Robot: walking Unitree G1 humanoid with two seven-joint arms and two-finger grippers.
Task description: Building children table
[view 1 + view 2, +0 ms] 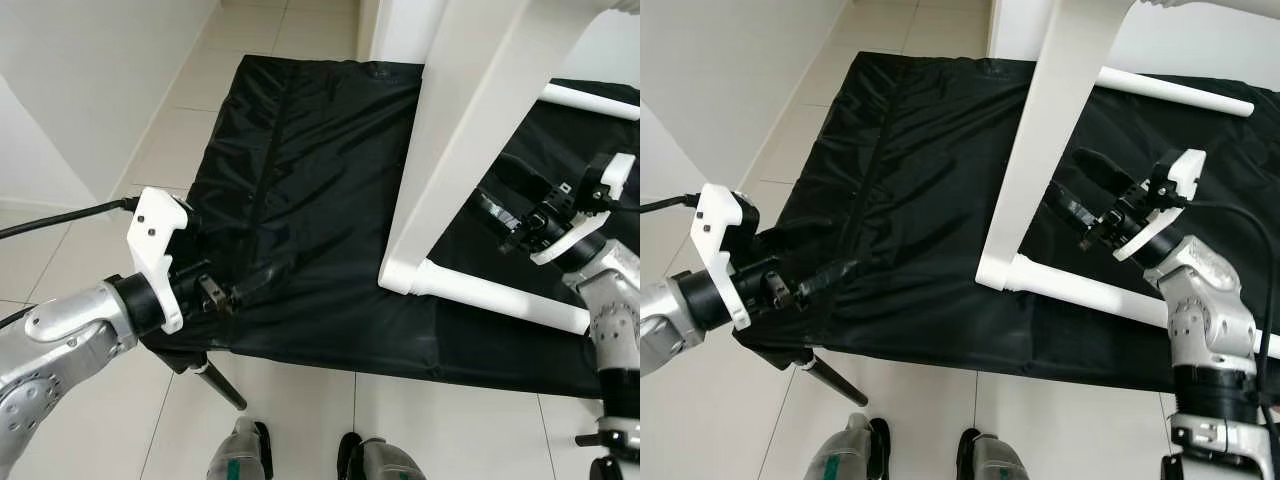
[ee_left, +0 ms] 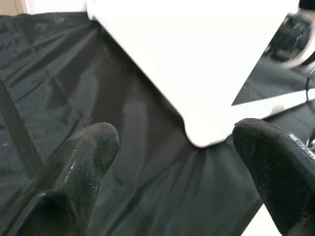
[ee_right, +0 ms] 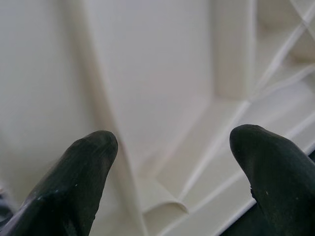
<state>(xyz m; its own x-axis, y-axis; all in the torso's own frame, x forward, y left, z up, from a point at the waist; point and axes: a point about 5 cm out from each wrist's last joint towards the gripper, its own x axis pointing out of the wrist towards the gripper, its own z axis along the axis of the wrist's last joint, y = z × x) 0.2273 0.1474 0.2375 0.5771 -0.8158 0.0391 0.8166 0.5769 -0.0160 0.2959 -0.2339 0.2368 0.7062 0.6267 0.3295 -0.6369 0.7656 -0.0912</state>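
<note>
**Table stood on edge, both grippers spread around it**

White kids' table [image 1: 470,130] rests tilted on a black cloth-covered counter [image 1: 300,150], its low corner [image 1: 400,275] down on the cloth. One leg [image 1: 500,295] runs out from that corner toward the right gripper; a second leg [image 1: 1175,90] sits beyond the top.

Right gripper [image 1: 1080,195]: fingers spread, nothing pinched. It's on the underside of the top, just beside the panel; the wrist view looks straight into white ribs and a leg socket [image 3: 231,49] close ahead between the fingertips [image 3: 88,162].

Left gripper [image 1: 245,285]: fingers spread, empty, low over the counter's near edge. The table corner is ahead of it and a bit apart; the left wrist view puts the rounded corner [image 2: 202,137] between the two fingers [image 2: 83,162].

Step in hand looks like bracing or repositioning the top for leg fitting. To do it well:
- close the left gripper in on the corner before the right pushes, or the top likely slides on the slick cloth
- right gripper should grip a rib or edge, not the flat panel
- keep the low corner planted; tilted top could tip
</note>
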